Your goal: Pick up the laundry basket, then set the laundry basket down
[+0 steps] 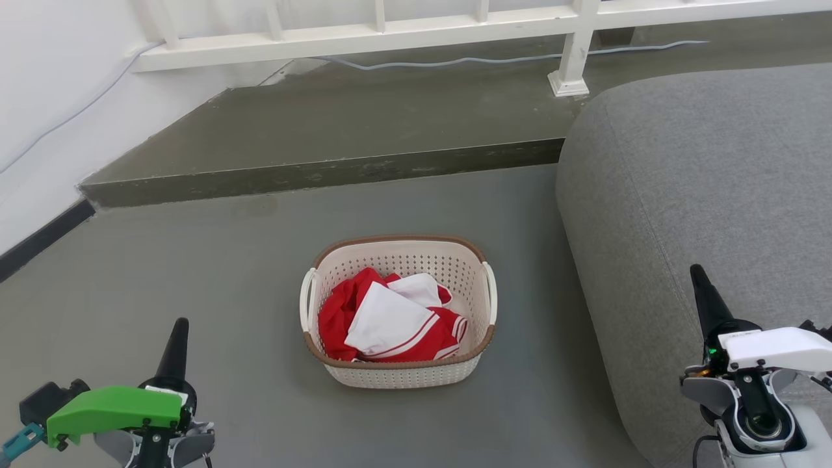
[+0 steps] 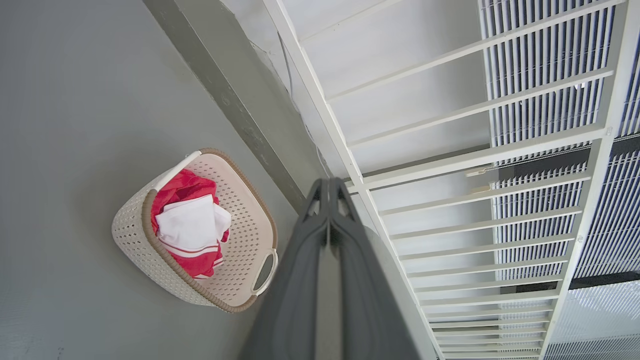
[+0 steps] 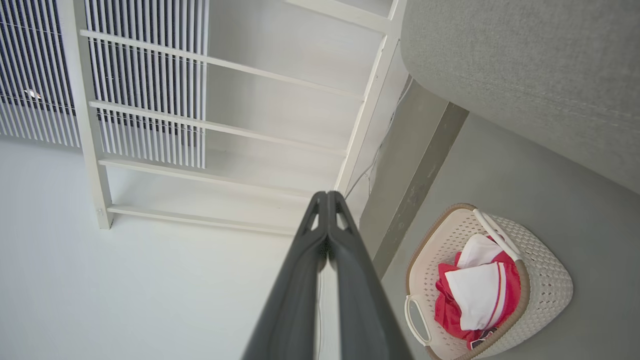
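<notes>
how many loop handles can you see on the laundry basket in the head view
2. One white handle is on the left side of the laundry basket. The other handle is on its right side, toward the grey sofa. None seems hidden.

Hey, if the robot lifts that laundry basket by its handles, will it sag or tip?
The laundry basket looks like rigid perforated plastic, so probably no sag. Holding just red and white clothes, it's likely light. Lifted by one handle, it might tilt.

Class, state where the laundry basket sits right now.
In the head view the laundry basket stands on the grey floor, centre frame, left of the grey sofa.
</notes>
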Controlling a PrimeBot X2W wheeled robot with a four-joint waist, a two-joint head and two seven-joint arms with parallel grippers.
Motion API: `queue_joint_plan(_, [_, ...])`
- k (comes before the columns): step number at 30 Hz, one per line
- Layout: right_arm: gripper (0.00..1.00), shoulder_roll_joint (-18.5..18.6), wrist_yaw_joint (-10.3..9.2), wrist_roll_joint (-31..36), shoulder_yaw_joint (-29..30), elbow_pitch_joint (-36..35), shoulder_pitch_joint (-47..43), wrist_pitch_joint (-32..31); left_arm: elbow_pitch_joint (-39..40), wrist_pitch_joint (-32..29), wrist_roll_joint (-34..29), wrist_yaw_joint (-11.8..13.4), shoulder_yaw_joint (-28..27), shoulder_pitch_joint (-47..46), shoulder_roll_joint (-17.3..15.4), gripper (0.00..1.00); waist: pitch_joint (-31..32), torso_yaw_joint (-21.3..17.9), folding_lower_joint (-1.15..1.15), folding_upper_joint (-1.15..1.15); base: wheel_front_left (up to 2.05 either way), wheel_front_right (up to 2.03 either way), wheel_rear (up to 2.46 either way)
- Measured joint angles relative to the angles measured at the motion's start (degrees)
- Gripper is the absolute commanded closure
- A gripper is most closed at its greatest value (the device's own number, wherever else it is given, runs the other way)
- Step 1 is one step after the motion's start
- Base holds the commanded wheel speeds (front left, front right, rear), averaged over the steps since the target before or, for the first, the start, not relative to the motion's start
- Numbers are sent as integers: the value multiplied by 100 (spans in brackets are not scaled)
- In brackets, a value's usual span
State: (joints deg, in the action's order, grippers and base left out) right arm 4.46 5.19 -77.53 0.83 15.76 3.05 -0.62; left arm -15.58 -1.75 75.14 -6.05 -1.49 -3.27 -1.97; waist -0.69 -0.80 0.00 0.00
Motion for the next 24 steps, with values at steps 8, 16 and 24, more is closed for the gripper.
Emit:
queue_joint_plan(8, [100, -44, 56, -460, 168, 8, 4, -145, -9, -158, 508, -49, -87, -4, 0, 100, 17, 26, 0, 0, 0, 0, 0])
queue_joint_plan(16, [100, -85, 101, -954, 337, 9, 8, -280, -19, -281, 1029, -51, -199, -9, 1, 100, 34, 51, 0, 0, 0, 0, 0])
queue_joint_plan(24, [100, -108, 135, -1436, 504, 10, 30, -405, -26, -436, 1511, -58, -292, -22, 1, 100, 51, 77, 0, 0, 0, 0, 0])
